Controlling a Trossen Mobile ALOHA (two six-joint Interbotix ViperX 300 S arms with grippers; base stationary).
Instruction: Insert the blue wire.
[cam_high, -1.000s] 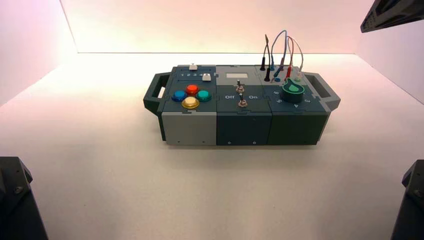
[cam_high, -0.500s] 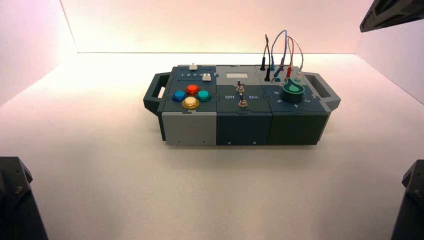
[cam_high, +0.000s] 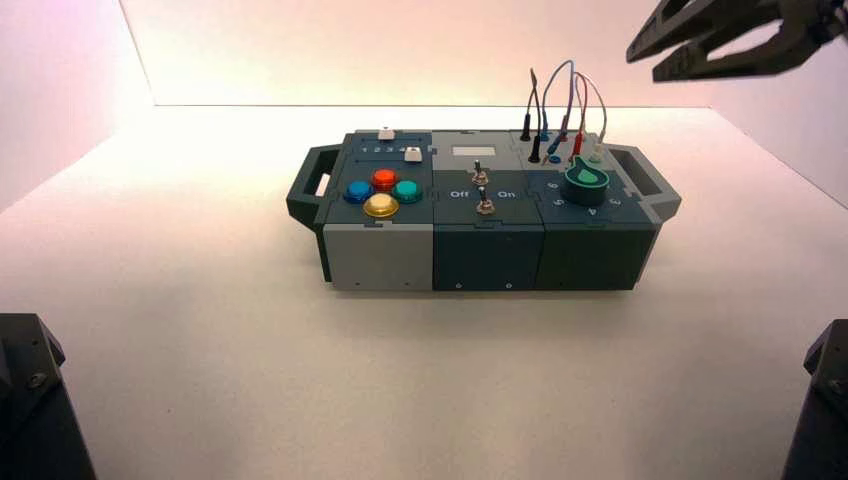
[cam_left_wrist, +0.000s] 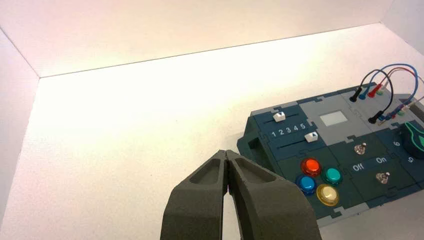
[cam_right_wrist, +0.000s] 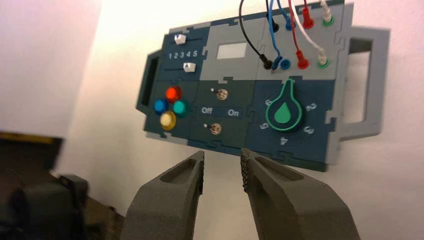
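Blue wire (cam_high: 572, 75) lies to the left of the open right claw

Seen from the high view, the right gripper (cam_high: 642, 68) hangs off the right side of the wire cluster, its 2 fingers parted and nothing between them. The wire lies to its left, at the back right of the box (cam_high: 483, 258), arching above the panel. The right arm is plainly the nearer; the left gripper (cam_left_wrist: 226, 151) waits off the box's left side, clenched on nothing.

Of the wire's 2 plugs, 1 stands in the far blue socket row. The near plug (cam_right_wrist: 276, 61) is out of its hole: it leans beside the near blue socket (cam_right_wrist: 285, 64), on the socket's left, in the narrow space between that ring and the near black plug (cam_right_wrist: 265, 61). Its long axis is tilted, the lower end slanting toward the robot and to the left, so it does not line up with the upright insertion.

The coming move, as I judge it, is leftward and down, with the fingers set across the slanted plug. After that the plug would need to be stood upright and carried a little to the right, over the blue ring. The red plug (cam_right_wrist: 302, 61) stands close on the ring's other side, so a wide approach could brush it or snag a neighbouring loop.
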